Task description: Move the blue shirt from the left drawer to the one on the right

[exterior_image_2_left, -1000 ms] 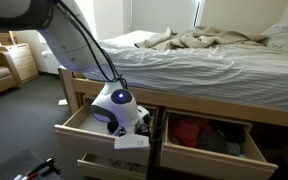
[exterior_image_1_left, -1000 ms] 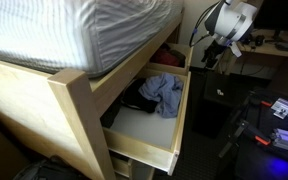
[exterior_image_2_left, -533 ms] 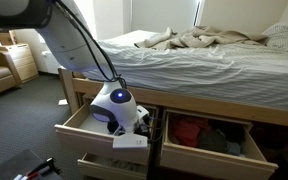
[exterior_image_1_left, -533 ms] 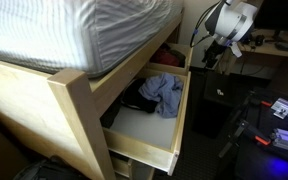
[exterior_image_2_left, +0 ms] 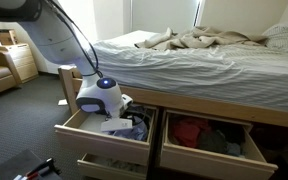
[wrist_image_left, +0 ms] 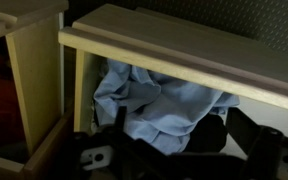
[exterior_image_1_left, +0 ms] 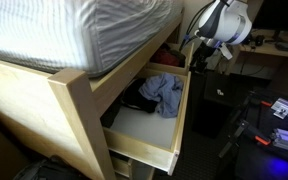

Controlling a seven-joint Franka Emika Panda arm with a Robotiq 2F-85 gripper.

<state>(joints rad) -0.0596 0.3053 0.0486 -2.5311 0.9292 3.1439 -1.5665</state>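
We are holding the gripper point(wrist_image_left: 170, 160) over the open left drawer point(exterior_image_2_left: 92, 141), angling its camera under the bed rail point(wrist_image_left: 184, 48), apparently because the blue shirt point(wrist_image_left: 166, 104) is lying bunched at the back; the jaws are fully open.

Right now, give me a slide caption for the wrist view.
Blue shirt lying crumpled in the open wooden drawer.
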